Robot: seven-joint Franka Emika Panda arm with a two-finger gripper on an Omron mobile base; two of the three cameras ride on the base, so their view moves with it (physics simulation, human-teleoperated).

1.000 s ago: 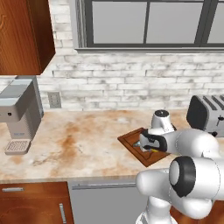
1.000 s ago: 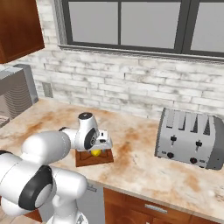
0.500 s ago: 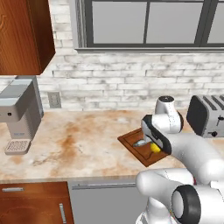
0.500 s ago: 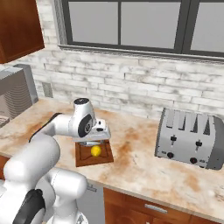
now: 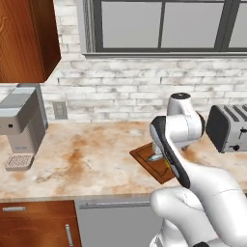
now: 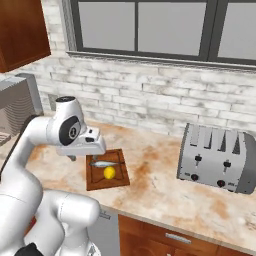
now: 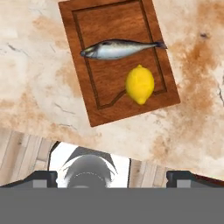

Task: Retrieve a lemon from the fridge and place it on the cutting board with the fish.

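The lemon [image 7: 140, 84] already lies on the cutting board [image 7: 105, 26] just beside the fish [image 7: 118, 49]; the jaws are spread, holding nothing. Next move: only retreat upward.

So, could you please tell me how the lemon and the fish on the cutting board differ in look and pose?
The lemon is bright yellow and roundish; the fish is silvery grey, long and slim. The fish stretches across most of the width of the cutting board, while the lemon takes up a small spot beside it. They lie apart, not touching. Both rest loose on the board, with the gripper open above them.
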